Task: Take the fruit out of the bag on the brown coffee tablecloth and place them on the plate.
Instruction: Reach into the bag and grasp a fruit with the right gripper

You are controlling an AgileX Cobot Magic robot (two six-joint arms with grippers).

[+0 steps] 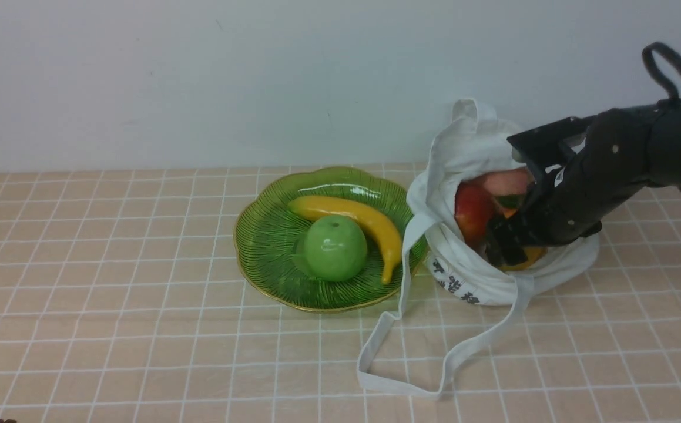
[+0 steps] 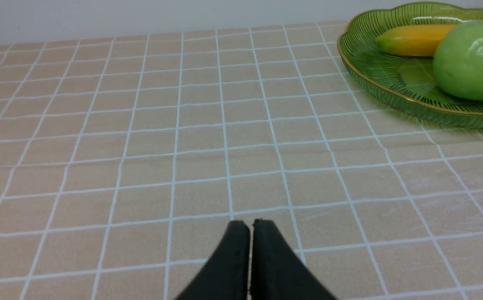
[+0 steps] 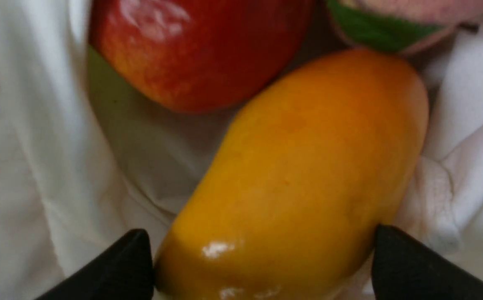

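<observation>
Below a pale wall (image 1: 199, 76), a peach-tan gridded tablecloth (image 1: 111, 294) covers the tabletop. On it, a green glass plate (image 1: 264, 235) holds a yellow banana (image 1: 369, 220) and a green apple (image 1: 334, 247). Just beside it, a white cloth bag (image 1: 475, 282) holds a red apple (image 1: 472, 211), a pink fruit (image 1: 507, 181) and an orange-yellow mango (image 3: 299, 166), which the open right hand (image 3: 262, 262) straddles. The left hand (image 2: 250, 225) is closed and empty.

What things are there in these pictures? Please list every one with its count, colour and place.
tablecloth: 1, peach-tan with a white grid, covers the table
wall: 1, white, behind the table
plate: 1, green glass with a gold rim, middle of the cloth
banana: 1, yellow, on the plate
green apple: 1, green, on the plate, in front of the banana
bag: 1, white with dark print, right beside the plate
red apple: 1, red, inside the bag
pink fruit: 1, pale pink, inside the bag, behind the red apple
mango: 1, orange-yellow, inside the bag
left gripper: 1, black, over bare cloth, shut
right gripper: 1, black, inside the bag, open around the mango
</observation>
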